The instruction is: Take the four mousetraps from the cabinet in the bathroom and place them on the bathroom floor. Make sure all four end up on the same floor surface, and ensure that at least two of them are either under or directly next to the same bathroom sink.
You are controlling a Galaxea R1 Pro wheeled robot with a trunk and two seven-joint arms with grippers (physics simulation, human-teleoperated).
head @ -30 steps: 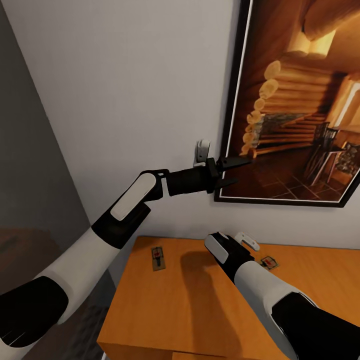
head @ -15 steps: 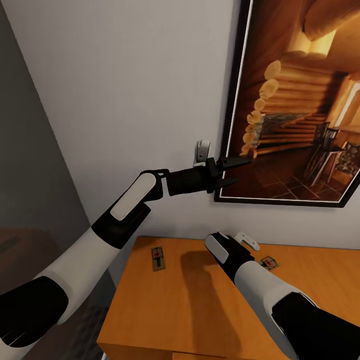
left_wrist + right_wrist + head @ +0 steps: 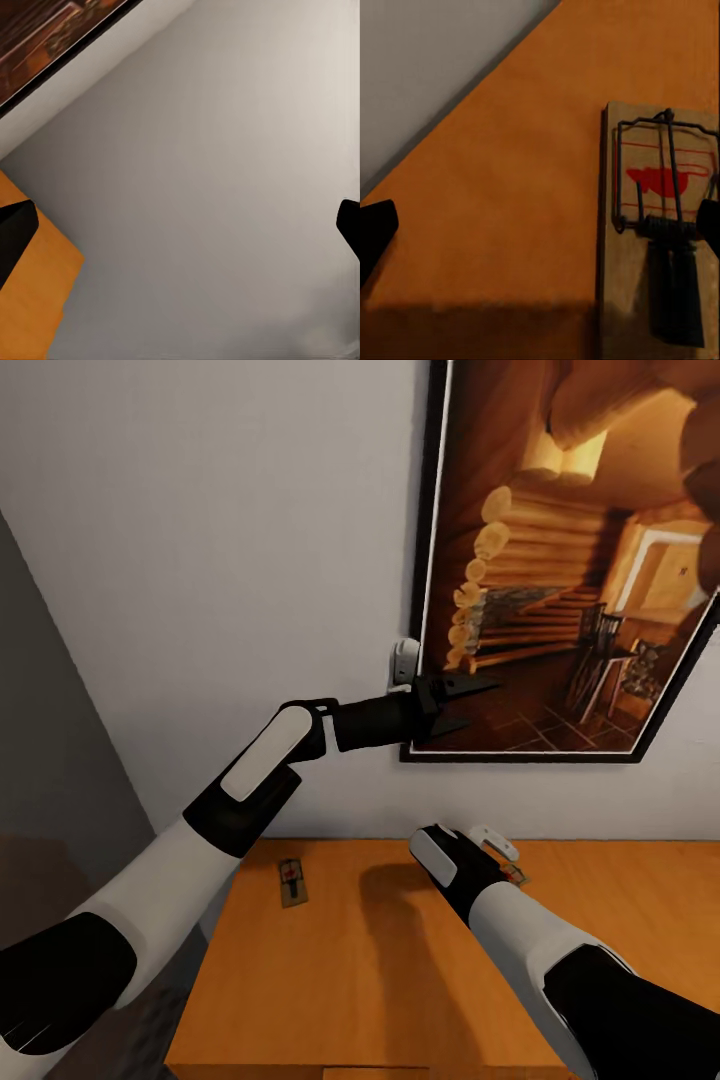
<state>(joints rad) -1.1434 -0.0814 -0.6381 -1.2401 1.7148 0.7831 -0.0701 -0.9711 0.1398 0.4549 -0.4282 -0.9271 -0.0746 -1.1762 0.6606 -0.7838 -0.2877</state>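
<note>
Mousetrap one [image 3: 291, 884] lies flat near the left end of the cabinet [image 3: 380, 1000] top. Left gripper [image 3: 470, 706] hangs high above the cabinet, against the framed picture [image 3: 560, 570], jaws spread, holding nothing. Right gripper [image 3: 505, 860] hovers low over a second mousetrap [image 3: 656, 232] near the cabinet's back edge, jaws spread. Judgement: centre the jaws across the board's narrow sides, descend straight, clamp wood rather than wire.

Two mousetraps are lying on one cabinet [image 3: 380, 980]: one mousetrap [image 3: 291, 883] near its left end, another mousetrap [image 3: 515, 876] partly hidden behind the right arm. One framed picture [image 3: 570, 560] is hanging on the wall above.
</note>
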